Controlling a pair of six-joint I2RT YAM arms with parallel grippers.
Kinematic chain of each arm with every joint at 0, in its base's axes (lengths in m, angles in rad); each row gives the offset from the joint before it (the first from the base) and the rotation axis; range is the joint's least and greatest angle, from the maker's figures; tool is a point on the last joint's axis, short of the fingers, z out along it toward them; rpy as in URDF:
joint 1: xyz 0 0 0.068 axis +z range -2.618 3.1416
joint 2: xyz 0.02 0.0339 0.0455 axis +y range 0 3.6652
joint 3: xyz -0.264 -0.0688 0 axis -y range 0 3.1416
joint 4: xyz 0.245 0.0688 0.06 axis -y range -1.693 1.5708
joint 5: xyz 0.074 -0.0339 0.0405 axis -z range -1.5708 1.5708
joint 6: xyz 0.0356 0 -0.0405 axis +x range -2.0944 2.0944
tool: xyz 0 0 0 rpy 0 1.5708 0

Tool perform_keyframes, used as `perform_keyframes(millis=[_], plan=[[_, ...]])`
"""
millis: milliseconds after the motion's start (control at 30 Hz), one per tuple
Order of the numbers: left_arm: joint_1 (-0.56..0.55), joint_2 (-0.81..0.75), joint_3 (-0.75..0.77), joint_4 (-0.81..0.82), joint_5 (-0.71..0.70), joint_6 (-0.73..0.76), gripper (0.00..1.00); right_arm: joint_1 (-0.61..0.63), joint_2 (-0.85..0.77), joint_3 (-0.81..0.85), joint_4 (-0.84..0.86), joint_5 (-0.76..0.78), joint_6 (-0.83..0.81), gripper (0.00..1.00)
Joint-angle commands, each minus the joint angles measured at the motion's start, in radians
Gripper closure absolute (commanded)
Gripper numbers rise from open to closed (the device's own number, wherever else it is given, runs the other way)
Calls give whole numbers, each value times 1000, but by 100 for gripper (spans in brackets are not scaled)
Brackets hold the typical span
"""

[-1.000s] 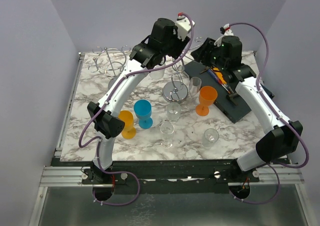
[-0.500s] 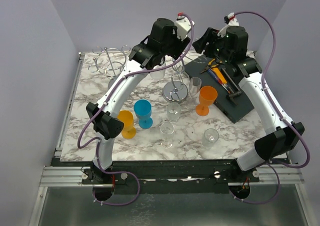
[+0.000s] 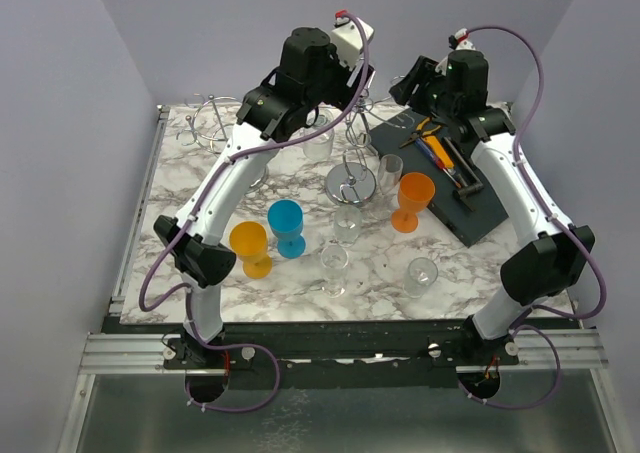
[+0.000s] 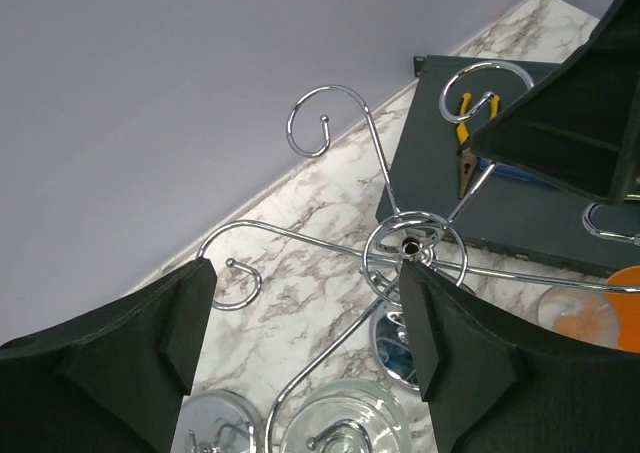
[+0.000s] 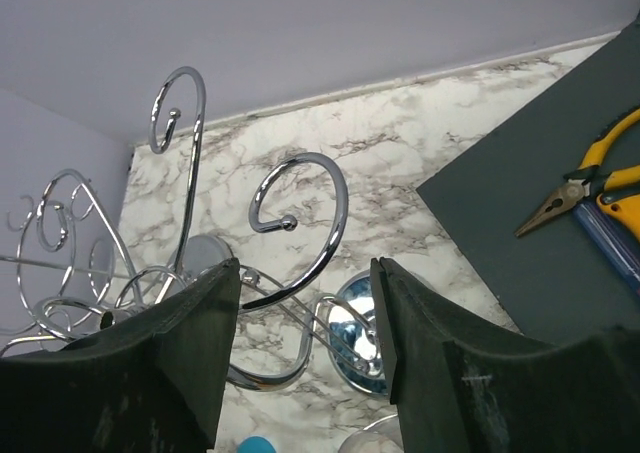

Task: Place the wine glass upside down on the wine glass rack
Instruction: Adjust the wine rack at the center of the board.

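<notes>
The chrome wine glass rack (image 3: 352,181) stands mid-table, its curled hooks spreading out from a centre ring (image 4: 410,245). A clear wine glass (image 3: 318,141) hangs upside down on one hook; its round foot shows in the left wrist view (image 4: 345,418). My left gripper (image 3: 352,81) is raised above the rack, open and empty (image 4: 310,323). My right gripper (image 3: 412,81) hovers at the rack's right side, open and empty (image 5: 305,343), with a hook (image 5: 300,203) between its fingers in view.
On the table stand two orange goblets (image 3: 250,248) (image 3: 413,201), a blue goblet (image 3: 288,225) and several clear glasses (image 3: 333,268). A second wire rack (image 3: 215,123) is at the back left. A dark tray (image 3: 470,213) with pliers (image 3: 425,128) lies on the right.
My left arm has risen a little above the rack. My right gripper has shifted a little beside the rack.
</notes>
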State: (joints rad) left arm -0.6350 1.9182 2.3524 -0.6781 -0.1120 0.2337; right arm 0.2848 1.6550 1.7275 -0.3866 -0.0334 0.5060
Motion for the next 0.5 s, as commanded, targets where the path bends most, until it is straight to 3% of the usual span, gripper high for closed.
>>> perform_keyframes(millis=[0,100,300,467], plan=[[-9,-9,-15,-28,61,-82,18,0,11,-18,48,-41,63,41],[-18,18,7,-48,78,-100,16,-1,21,-33,71,-64,102,46],[-20,60,52,-56,53,-113,16,1,18,-96,124,-81,167,69],[-20,71,48,-57,60,-134,16,2,14,-142,150,-87,196,78]])
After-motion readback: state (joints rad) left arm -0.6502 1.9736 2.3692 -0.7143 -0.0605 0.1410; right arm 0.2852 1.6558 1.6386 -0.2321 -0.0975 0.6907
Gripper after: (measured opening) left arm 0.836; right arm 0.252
